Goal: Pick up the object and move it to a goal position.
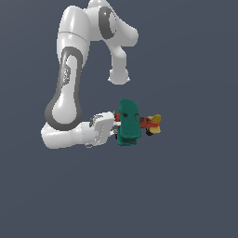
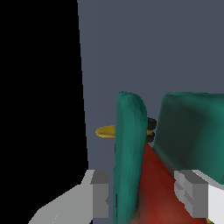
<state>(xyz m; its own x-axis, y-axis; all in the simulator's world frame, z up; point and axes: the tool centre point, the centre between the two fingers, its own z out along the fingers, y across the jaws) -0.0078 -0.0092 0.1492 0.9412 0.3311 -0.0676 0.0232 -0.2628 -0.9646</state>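
Open gripper fingers (image 2: 100, 194) sit around one teal wing and the red body. In the exterior view the plane (image 1: 131, 122) is at the arm's (image 1: 69, 88) tip, yellow propeller pointing to that view's right.

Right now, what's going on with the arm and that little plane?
The Panda arm's gripper is at the toy biplane, at its teal wings. In the wrist view the two grey fingers sit on either side of the nearer teal wing and the red body, but it isn't gripped yet. The yellow propeller points toward the exterior view's right. No goal marker shows in either view, and I can't tell whether the plane is off the surface.
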